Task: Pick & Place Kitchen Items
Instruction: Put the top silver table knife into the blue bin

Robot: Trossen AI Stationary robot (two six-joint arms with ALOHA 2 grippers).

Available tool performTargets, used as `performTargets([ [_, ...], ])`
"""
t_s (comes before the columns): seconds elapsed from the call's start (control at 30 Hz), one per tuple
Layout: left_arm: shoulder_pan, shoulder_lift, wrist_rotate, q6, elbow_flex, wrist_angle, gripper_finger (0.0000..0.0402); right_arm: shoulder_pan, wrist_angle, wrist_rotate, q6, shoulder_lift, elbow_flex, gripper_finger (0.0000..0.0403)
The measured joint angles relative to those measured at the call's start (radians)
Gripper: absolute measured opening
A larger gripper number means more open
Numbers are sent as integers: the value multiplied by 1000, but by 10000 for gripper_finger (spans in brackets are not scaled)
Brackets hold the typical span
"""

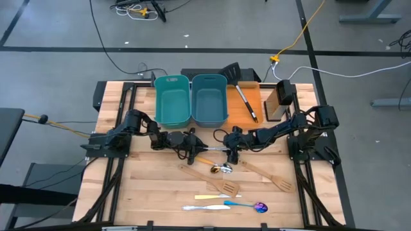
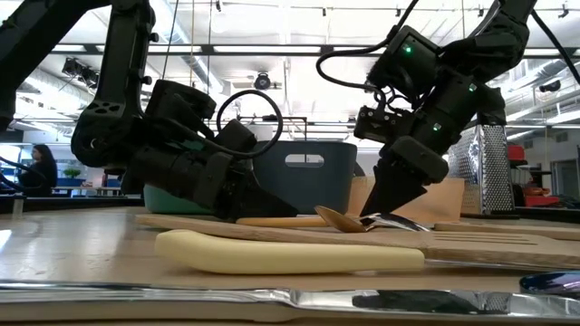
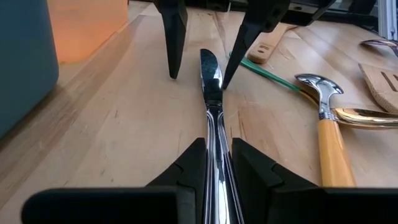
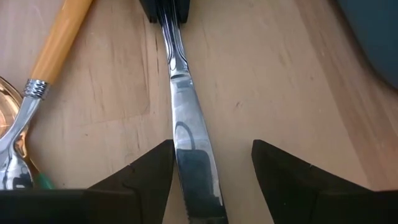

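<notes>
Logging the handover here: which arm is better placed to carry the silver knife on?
Left, probably. The left end effector is shut on the silver knife at its handle, while the right end effector stands open astride the blade, not gripping. Whether a handover is intended, I cannot tell.

Silver knife (image 3: pixel 212 99) handle hidden between left gripper (image 3: pixel 217 163) fingers. Blade tip cut off at six o'clock in right wrist view. Gold spoon (image 4: pixel 12 162) cropped at nine o'clock there. Cutlery (image 1: pixel 209 206) small but identifiable from above.
</notes>
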Motion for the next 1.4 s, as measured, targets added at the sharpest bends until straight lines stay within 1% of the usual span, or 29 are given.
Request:
performTargets([
  [0.6,1,4,19,-22,-1,38,67,15,-13,18,15,0,1,228],
  [0.7,1,4,20,-28,0,41,67,15,-16,18,15,0,1,222],
  [0.97,1,5,33,-30,0,51,67,16,-19,15,14,0,1,177],
  [1.27,1,6,46,-31,1,58,67,17,-20,1,-6,1,1,102],
  [1.4,1,6,53,-29,1,58,67,18,-19,-2,-11,1,1,95],
])
